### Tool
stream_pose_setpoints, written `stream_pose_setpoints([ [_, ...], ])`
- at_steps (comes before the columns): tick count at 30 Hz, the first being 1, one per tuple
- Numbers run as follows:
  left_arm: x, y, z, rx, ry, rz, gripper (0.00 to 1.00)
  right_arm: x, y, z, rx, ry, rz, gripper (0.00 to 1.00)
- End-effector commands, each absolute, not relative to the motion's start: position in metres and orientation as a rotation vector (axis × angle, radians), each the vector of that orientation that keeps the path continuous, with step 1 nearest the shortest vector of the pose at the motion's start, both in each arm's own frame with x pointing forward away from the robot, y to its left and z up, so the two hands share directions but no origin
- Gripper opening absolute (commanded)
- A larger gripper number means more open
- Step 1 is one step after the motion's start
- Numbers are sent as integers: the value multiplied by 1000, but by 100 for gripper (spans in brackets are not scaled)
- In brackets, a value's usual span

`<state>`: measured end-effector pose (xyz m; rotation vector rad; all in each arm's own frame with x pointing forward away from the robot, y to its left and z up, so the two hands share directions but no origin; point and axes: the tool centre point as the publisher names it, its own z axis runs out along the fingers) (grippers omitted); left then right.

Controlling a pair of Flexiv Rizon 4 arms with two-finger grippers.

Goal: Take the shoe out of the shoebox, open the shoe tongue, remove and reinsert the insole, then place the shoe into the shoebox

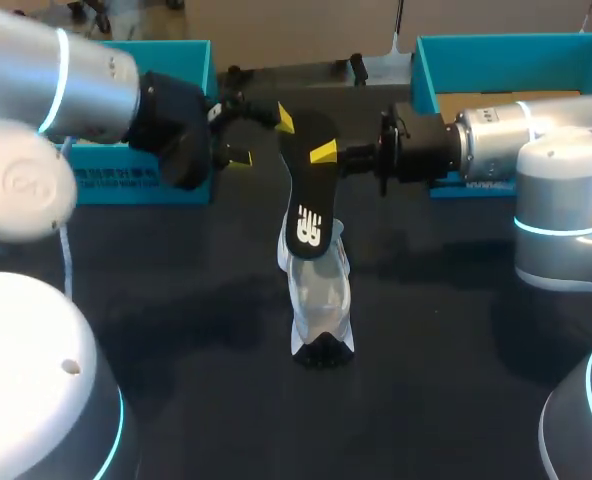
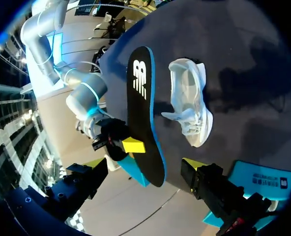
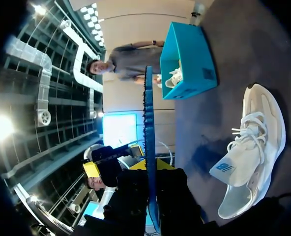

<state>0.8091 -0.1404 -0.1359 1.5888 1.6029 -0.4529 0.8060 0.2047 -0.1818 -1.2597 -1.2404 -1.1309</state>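
You're in the middle of the insole step: the insole (image 1: 308, 200) is out of the shoe (image 1: 321, 300) and, by my reading, not yet on its way back in. Your right tool (image 1: 328, 153) is clamped on the insole near its upper end, and the rest hangs below the tool, clear of the table (image 1: 176, 300). The left wrist view shows a gap between insole and shoe. Your left tool (image 2: 144, 164) is spread wide, with that same upper end of the insole just beyond its tips but neither tip touching it.

The white shoe lies on the table below both tools and nearer to you, with nothing holding it. To reinsert, you will likely need to steer the insole's free end into the shoe's opening. The loose shoe may slide, so the left tool may have to brace it or hold the tongue back first.
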Motion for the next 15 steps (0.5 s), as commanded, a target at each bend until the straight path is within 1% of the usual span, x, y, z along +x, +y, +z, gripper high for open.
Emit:
stream_pose_setpoints([
  [1, 813, -143, -133, 1691, 1743, -334, 100, 807, 205, -183, -1259, -1242, -1125, 0],
  [7, 812, -145, -133, 1704, 1732, -316, 100, 808, 207, -184, -1255, -1241, -1115, 0],
  [11, 811, -156, -130, 1808, 1889, -193, 100, 806, 208, -185, -1257, -1238, -1110, 0],
  [15, 816, -160, -126, 1833, 2026, -171, 100, 804, 209, -187, -1259, -1235, -1106, 0],
])
